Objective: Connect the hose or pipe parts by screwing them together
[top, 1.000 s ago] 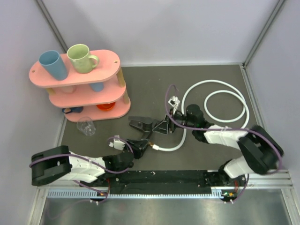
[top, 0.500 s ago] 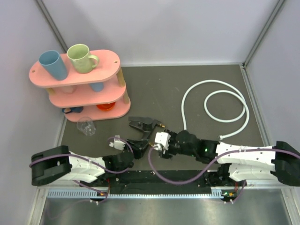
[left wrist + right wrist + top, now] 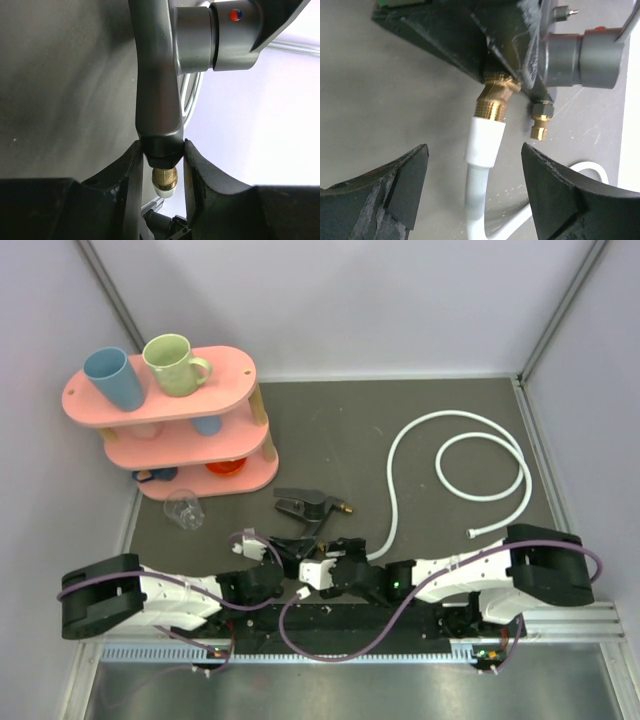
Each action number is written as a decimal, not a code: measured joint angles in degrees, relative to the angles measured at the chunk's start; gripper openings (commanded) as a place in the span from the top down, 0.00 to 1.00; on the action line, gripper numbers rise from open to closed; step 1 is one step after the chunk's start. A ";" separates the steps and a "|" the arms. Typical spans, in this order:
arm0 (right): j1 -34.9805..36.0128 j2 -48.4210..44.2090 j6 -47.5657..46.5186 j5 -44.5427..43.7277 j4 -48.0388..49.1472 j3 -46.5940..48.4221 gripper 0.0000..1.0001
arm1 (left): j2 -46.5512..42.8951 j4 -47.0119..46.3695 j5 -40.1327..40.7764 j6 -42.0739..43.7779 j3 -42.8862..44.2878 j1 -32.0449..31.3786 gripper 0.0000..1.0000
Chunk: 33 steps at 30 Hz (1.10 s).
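Observation:
The black tap fitting [image 3: 308, 508] lies near the table's front. My left gripper [image 3: 295, 552] is shut on its lower arm [image 3: 161, 150], just above a brass end [image 3: 165, 177]. In the right wrist view the white hose's end collar [image 3: 485, 142] sits against that brass threaded end [image 3: 497, 97], and a second, bare brass end [image 3: 538, 126] shows beside it. My right gripper [image 3: 475, 185] stands open on either side of the hose [image 3: 476, 200], touching nothing. From above, the right gripper [image 3: 338, 562] is just right of the left one. The hose [image 3: 482, 430] loops at the back right.
A pink three-tier shelf [image 3: 230, 365] at the back left holds a blue cup [image 3: 113, 376] and a green mug [image 3: 172, 363]. A clear glass [image 3: 184, 508] lies in front of it. Grey walls close in both sides, and a black rail [image 3: 360, 618] runs along the near edge.
My right arm swung from mid-table toward the near edge, ending beside the left gripper, and its jaws opened wider. The left gripper stayed shut on the fitting.

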<state>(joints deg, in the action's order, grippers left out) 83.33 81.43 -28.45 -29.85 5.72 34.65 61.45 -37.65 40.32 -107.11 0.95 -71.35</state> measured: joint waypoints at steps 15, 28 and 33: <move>0.31 5.09 -2.29 -5.38 9.62 1.79 0.79 | -0.22 0.55 -0.50 -0.72 0.00 0.00 1.00; -1.84 4.79 2.45 -2.08 9.18 1.77 1.00 | 2.93 -3.19 -0.04 0.46 0.02 0.28 1.00; -8.11 1.97 9.25 10.34 4.76 2.54 1.00 | 6.84 -7.26 0.24 1.40 0.02 0.52 1.00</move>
<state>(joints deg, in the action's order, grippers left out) 75.22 83.40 -19.20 -19.51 10.48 37.19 68.29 -44.91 40.56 -105.71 0.97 -70.83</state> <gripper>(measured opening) 0.209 0.362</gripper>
